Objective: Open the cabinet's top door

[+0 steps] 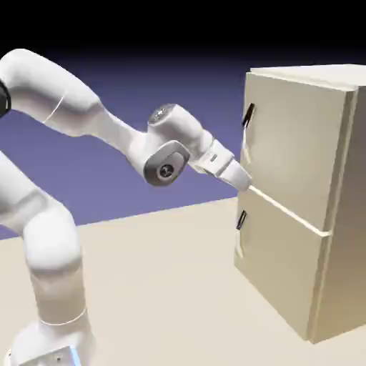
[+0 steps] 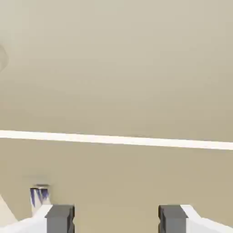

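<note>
The beige cabinet [image 1: 349, 214] stands at the exterior view's right. Its top door [image 1: 297, 139] lies flat against the front, with a short black handle [image 1: 247, 114] near its left edge. My gripper [image 1: 246, 184] is below that handle, its tips at the pale seam [image 1: 286, 204] between the two doors. In the hand view the jaws of my gripper [image 2: 116, 220] stand open with nothing between them. Both grey fingertips [image 2: 59, 218] face plain beige door panel, and the seam [image 2: 116, 139] runs as a white line across the picture.
The shorter lower door [image 1: 279, 268] has its own black handle [image 1: 241, 219], just under my gripper. A small shiny bluish piece [image 2: 40, 195] shows beside the left fingertip; I cannot tell what it is. The cabinet rests on a tan table [image 1: 164, 286].
</note>
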Available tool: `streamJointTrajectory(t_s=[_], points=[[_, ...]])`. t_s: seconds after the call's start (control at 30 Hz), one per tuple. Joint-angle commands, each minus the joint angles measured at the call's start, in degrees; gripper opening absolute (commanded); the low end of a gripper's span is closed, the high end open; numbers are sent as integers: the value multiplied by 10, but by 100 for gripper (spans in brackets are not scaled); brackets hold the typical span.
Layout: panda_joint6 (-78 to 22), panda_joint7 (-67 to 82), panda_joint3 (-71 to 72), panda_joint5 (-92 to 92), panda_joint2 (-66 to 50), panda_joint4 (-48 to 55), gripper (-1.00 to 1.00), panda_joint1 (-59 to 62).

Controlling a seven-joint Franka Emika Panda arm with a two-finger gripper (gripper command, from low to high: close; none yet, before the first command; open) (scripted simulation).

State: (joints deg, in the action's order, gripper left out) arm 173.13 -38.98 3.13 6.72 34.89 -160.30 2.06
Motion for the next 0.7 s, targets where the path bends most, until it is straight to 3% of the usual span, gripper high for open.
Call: streamJointTrajectory(t_s=[0.0,0.67], points=[[-3,13,12,25,8,3,0,10],[-68,271,244,523,174,54,0,214]])
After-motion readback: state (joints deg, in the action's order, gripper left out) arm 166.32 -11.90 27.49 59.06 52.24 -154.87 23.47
